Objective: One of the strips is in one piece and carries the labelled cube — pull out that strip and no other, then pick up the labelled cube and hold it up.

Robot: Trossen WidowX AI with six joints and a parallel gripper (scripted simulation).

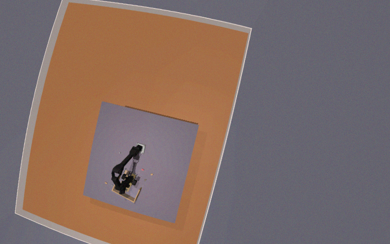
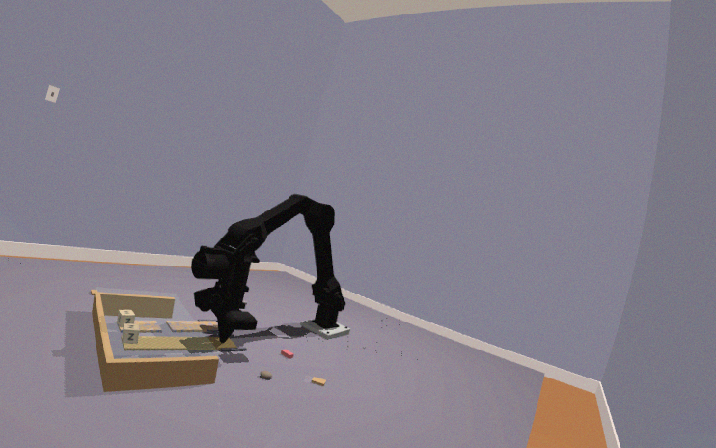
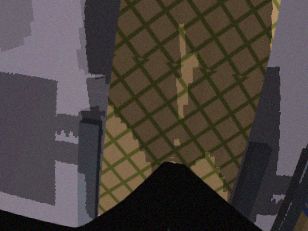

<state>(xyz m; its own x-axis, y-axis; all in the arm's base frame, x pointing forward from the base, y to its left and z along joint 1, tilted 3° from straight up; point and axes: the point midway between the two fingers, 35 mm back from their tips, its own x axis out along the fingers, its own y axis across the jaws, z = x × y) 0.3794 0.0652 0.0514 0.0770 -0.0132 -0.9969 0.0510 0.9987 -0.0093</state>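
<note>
A long strip (image 2: 154,343) (image 3: 200,44) with a crosshatch pattern looks to be in one piece. A white cube (image 2: 130,334) marked Z stands on its far end. Behind it, a paler strip (image 2: 191,325) has a gap along its length; a second cube (image 2: 125,318) marked Z stands at that strip's far end. My gripper (image 2: 224,339) (image 3: 171,172) is open and empty. Its tip is low over the near end of the crosshatched strip; whether it touches is unclear. The arm hides part of the strips in the top view.
A wooden wall (image 1: 123,196) (image 2: 160,374) encloses the strips' far ends on three sides and is open toward the arm's base. A red piece (image 1: 142,169) (image 2: 287,353), a dark piece (image 1: 145,180) (image 2: 265,375) and a tan piece (image 1: 151,174) (image 2: 318,380) lie outside it.
</note>
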